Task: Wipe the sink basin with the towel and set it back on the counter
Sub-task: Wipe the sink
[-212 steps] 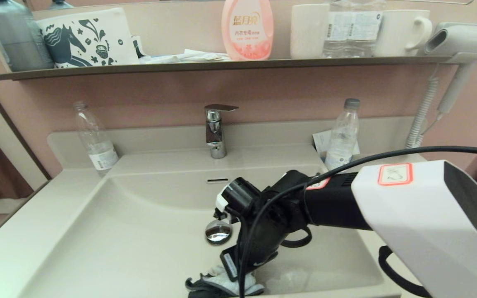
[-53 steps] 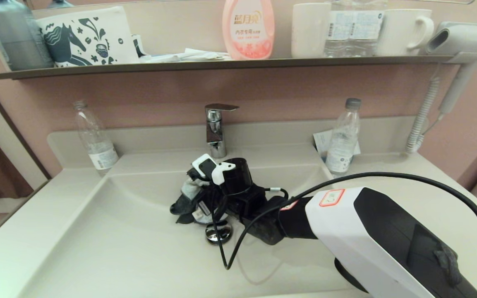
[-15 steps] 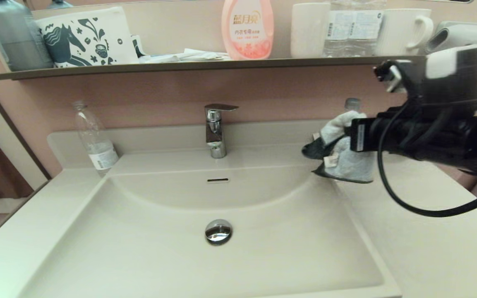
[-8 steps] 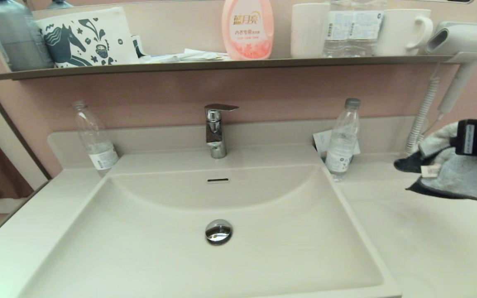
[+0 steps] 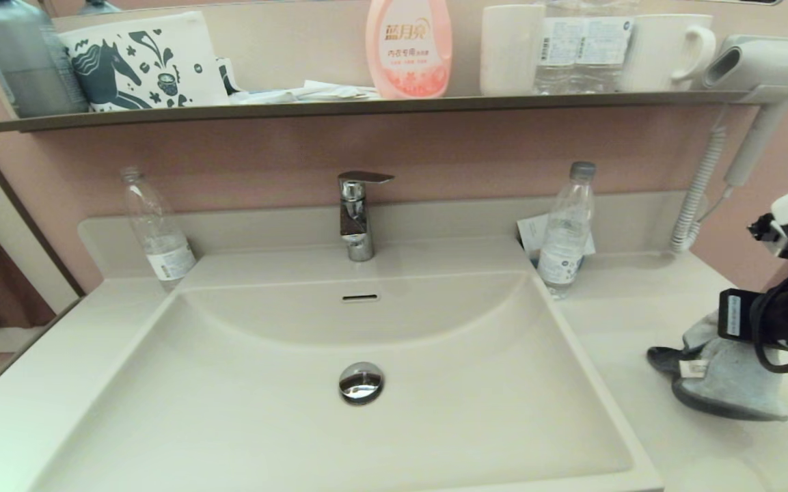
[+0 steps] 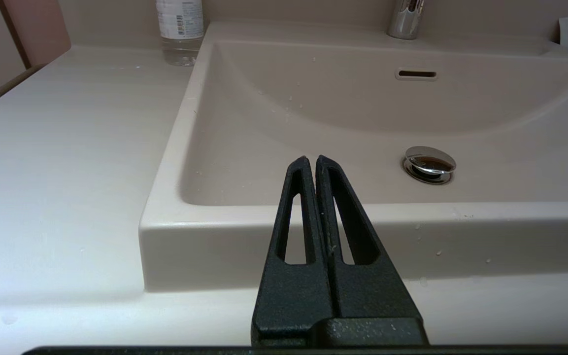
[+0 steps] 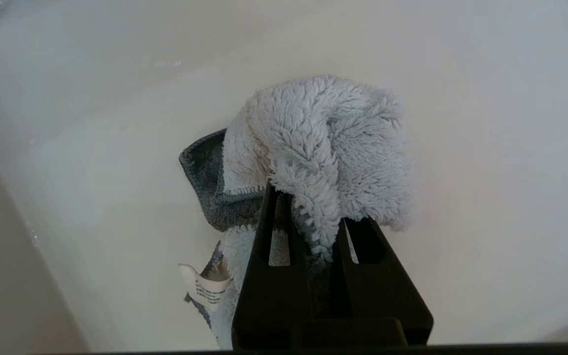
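On the far left of the smooth cream-white counter (image 5: pixel 38 383), a clear plastic bottle with a white label (image 5: pixel 154 229) stands upright against the low raised back edge. The left gripper (image 6: pixel 311 165) hangs at the near left corner of the basin, in front of its near rim, with its two black fingers pressed together and nothing between them. The large rectangular cream-white sink basin (image 5: pixel 243 410) lies open at centre, with the slot overflow hole (image 5: pixel 359 298) in its curved far wall and the round chrome drain plug (image 5: pixel 361 381) on its floor. The chrome tap (image 5: pixel 358 215) stands on the far ledge above the overflow. To the right of the basin's far corner a second clear plastic bottle with a grey cap (image 5: pixel 566 229) stands upright, with a white paper card (image 5: pixel 529 232) just behind it. Further right, on the counter well apart from the basin, sits the small soft towel (image 5: pixel 732 383), pale blue-white pile uppermost, dark grey face and white tag showing at its left side; its underside touches the counter. The right gripper (image 7: pixel 307 217) is over it at the right edge of the scene, its black fingers pinching a fold of the towel's pile between them.
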Motion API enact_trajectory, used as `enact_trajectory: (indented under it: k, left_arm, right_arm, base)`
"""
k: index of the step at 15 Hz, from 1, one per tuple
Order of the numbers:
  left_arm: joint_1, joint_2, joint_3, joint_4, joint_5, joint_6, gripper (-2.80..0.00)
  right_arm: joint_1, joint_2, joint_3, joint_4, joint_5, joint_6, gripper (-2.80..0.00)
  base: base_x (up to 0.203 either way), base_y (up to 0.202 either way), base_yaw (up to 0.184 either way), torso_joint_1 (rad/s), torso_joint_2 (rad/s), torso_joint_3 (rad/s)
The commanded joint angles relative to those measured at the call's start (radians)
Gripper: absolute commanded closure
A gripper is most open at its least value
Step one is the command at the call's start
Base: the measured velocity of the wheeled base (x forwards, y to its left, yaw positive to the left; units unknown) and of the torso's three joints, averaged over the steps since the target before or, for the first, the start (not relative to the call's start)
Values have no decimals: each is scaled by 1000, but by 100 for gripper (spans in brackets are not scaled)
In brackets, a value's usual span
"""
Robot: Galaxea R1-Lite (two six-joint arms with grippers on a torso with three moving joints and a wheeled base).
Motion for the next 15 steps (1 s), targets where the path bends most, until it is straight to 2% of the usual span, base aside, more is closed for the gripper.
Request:
enact_trajectory:
  k: [1,2,3,6,10,15]
  left_arm:
    - [0,0,0,-1,0,-1,0]
    - [0,0,0,-1,0,-1,0]
    - [0,0,0,-1,0,-1,0]
    - [0,0,0,-1,0,-1,0]
    - [0,0,0,-1,0,-1,0]
    - [0,0,0,-1,0,-1,0]
  right_arm:
    - [30,60,9,6,-2,24,0]
    - [47,59,22,5,-6,29,0]
    - [51,52,19,2,-14,29,-280]
    - [47,5,-71,36,-21,22,-280]
    - [29,-15,-321,253,-24,19,-280]
    - [26,-15,-335,342,-32,58,-280]
  base:
    - [0,0,0,0,0,0]
    - [0,0,0,0,0,0]
    - [0,0,0,0,0,0]
    - [0,0,0,0,0,0]
    - [0,0,0,0,0,0]
    - [0,0,0,0,0,0]
